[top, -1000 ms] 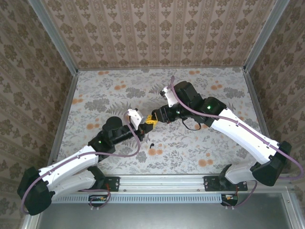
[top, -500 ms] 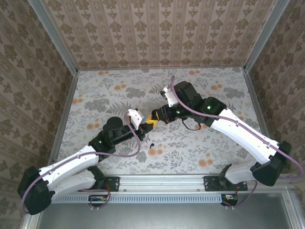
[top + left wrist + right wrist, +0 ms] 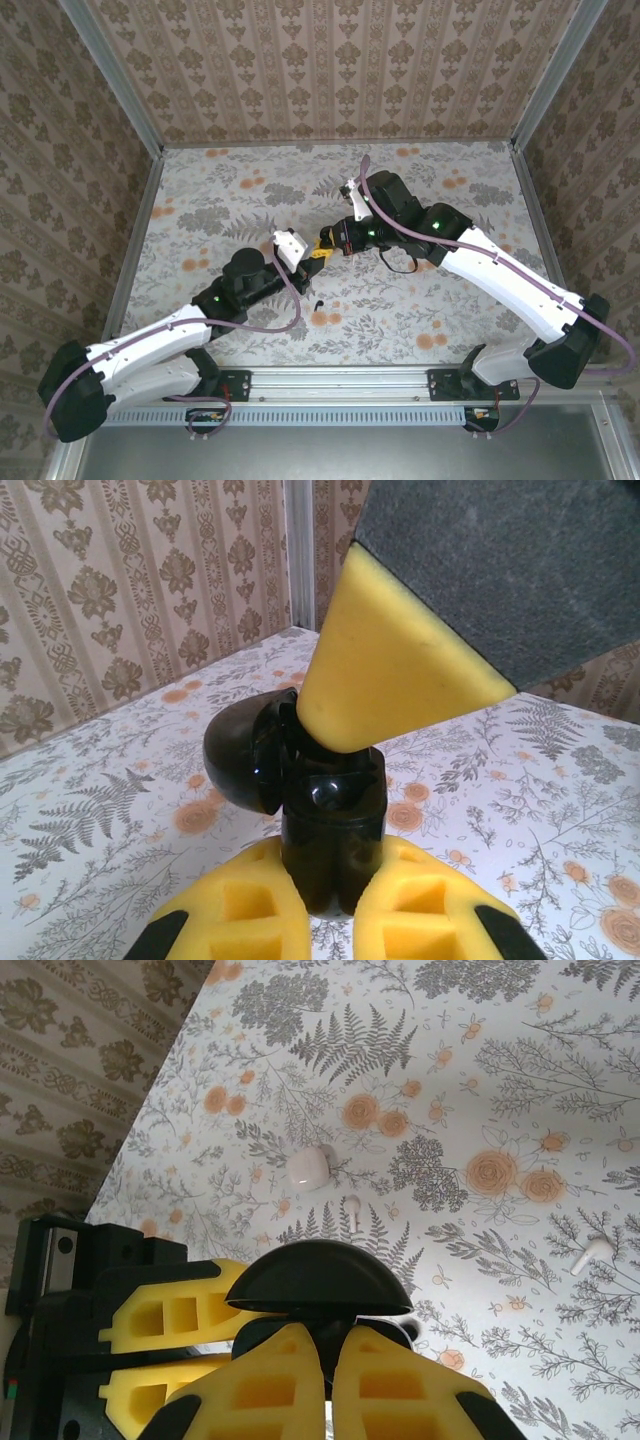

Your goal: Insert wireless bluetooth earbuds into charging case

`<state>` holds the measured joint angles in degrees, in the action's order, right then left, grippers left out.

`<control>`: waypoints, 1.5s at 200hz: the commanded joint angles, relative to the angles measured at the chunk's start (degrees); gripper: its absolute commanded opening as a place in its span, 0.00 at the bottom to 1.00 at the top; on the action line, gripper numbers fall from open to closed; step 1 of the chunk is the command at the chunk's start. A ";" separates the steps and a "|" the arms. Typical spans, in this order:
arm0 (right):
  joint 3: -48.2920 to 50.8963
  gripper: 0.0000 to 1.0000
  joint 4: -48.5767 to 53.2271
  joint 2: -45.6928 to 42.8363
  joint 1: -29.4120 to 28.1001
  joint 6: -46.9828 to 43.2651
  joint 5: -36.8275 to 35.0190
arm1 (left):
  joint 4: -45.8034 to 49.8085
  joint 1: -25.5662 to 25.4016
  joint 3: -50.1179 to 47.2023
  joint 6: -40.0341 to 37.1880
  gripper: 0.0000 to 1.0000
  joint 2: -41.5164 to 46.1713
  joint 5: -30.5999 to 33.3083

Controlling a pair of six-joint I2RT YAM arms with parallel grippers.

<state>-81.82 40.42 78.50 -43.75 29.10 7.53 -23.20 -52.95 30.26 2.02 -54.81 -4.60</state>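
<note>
The charging case [image 3: 330, 820] is glossy black and stands upright with my left gripper [image 3: 335, 865] shut on its lower body. Its domed lid [image 3: 238, 762] hangs open to the left. My right gripper [image 3: 328, 1345] is shut, its tips against the top of the case just under the lid [image 3: 320, 1275]. One of its yellow fingers [image 3: 390, 670] comes down onto the case top. In the top view the two grippers meet at mid-table, left gripper [image 3: 306, 263] and right gripper [image 3: 323, 249]. A tiny black earbud [image 3: 317, 304] lies on the table just in front of them.
The floral table [image 3: 450, 300] is walled by patterned panels on three sides. In the right wrist view a small white pod [image 3: 308, 1167] and two small white stemmed pieces [image 3: 351, 1208] [image 3: 590, 1252] lie on the table beyond the case. My left gripper's yellow fingers [image 3: 170, 1330] show at left.
My right gripper has closed and shifted slightly toward the back right. The left arm has followed a little with the case. The black earbud on the table has not moved.
</note>
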 commanded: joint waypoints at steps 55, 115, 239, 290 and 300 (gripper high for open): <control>-2.65 0.00 2.00 2.71 0.35 5.70 -7.00 | -5.36 -0.84 -0.04 -3.37 0.00 -0.89 4.28; -3.89 0.02 3.41 4.33 0.41 9.25 -8.28 | -5.89 -1.11 0.04 -4.74 0.00 -1.62 4.62; -3.24 0.48 -0.72 -5.04 1.29 8.02 -5.97 | -8.00 1.19 -1.75 -1.62 0.00 -1.15 -1.66; 1.15 0.51 -4.41 -9.04 2.56 4.67 -3.68 | -7.62 4.82 -3.27 2.22 0.00 1.81 -4.84; 1.81 0.51 -4.27 -9.15 3.06 4.44 -3.07 | -6.74 5.49 -3.76 2.49 0.00 3.30 -4.71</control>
<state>-82.32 37.43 69.49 -41.82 35.73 2.33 -29.10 -48.73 27.51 1.93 -55.16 -7.31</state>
